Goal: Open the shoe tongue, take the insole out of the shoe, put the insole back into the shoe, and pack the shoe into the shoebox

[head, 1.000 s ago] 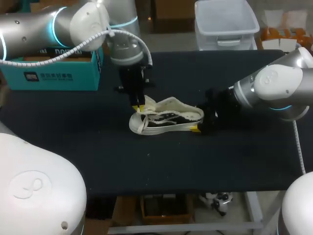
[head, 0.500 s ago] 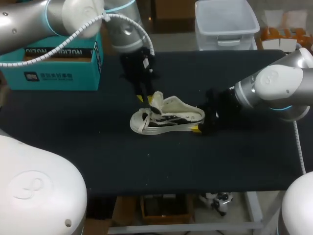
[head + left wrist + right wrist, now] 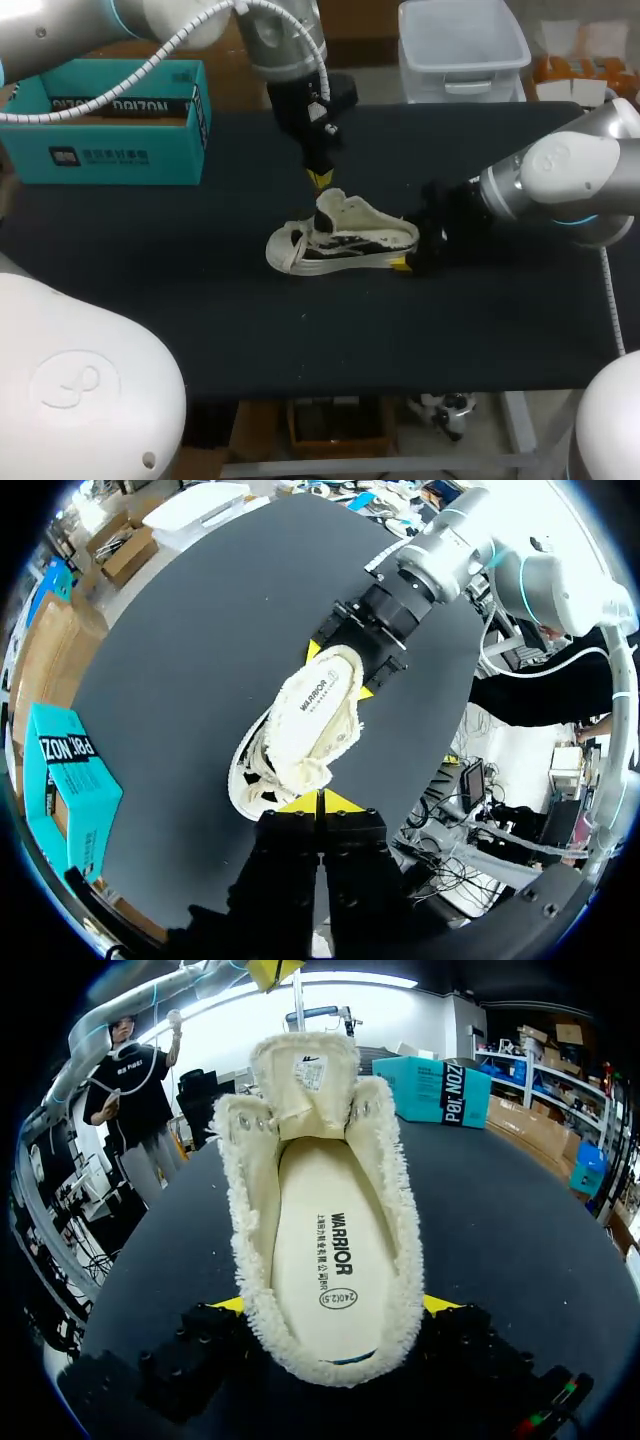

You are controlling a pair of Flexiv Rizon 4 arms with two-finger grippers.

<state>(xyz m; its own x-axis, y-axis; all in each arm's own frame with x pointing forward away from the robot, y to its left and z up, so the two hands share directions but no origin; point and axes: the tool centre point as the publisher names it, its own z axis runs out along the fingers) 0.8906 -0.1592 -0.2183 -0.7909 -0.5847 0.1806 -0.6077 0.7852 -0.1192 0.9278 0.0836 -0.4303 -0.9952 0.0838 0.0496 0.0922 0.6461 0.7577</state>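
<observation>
**Cream shoe clamped at the heel, insole not out yet**

Head view first. The shoe sits near the middle of the table. The right gripper is at its heel end. The left gripper hangs just above the tongue, and as far as I can see it's not touching it. The shoebox is at the far left corner, well apart from the shoe.

Left wrist view: its yellow tips are pressed together with nothing visible between them. The shoe lies ahead of them, with the other gripper on its far end.

Right wrist view: one yellow tip on each side of the heel, both touching, so this one is pinching the shoe. The tongue stands up and back, and the insole lies flat inside, with its toe end hidden.

What could go wrong, as I see it:
- The tongue isn't held, so it could flop back over the opening.
- The left fingers need to spread before going in. If they go down pressed together, they'll just poke the insole.
- The only hold is at the heel. Pulling up on the insole could tip the toe or slip the shoe out, more so if the fuzzy lining drags on the insole.

Count: one shoe, one insole, one tongue, one shoebox, two grippers.
</observation>
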